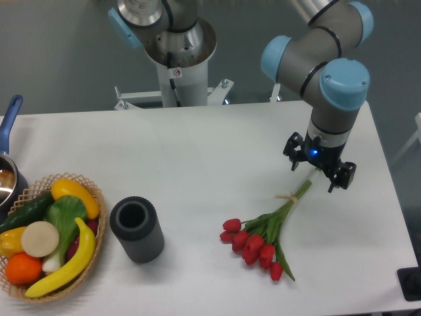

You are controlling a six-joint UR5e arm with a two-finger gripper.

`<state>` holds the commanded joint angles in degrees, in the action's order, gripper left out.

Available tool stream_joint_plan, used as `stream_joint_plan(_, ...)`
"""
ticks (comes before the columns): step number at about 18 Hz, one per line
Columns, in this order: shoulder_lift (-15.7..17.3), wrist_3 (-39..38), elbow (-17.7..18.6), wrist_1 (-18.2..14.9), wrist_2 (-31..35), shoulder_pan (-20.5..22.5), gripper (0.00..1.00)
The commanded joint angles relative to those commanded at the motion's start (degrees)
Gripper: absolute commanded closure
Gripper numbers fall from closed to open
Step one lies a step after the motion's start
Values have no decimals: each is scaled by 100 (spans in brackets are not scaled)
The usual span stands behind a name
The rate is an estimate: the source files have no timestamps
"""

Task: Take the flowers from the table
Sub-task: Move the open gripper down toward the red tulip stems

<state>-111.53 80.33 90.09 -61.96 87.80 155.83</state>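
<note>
The flowers (263, 236) lie flat on the white table (197, 151) at the front right: red tulip buds point to the front left, and green stems tied with a pale band run up to the right. My gripper (319, 172) hangs straight down over the stem ends, well above the table. Its two dark fingers (294, 153) stand apart, one on each side of the stem tips, so it is open and holds nothing.
A dark grey ribbed cylinder (137, 229) stands upright left of the flowers. A wicker basket (49, 237) of fruit and vegetables sits at the front left corner. A pot with a blue handle (9, 131) is at the left edge. The arm's base (177, 59) stands behind the table.
</note>
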Motion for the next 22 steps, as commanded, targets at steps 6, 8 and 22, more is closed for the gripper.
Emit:
stream_joint_plan(6,-35,-27,79,0,-70,-35,0)
stream_joint_plan(8,-44,-114,271,122,-280,-44,0)
stream_joint_plan(22,-571,-861,888,1397,-404,-483,0)
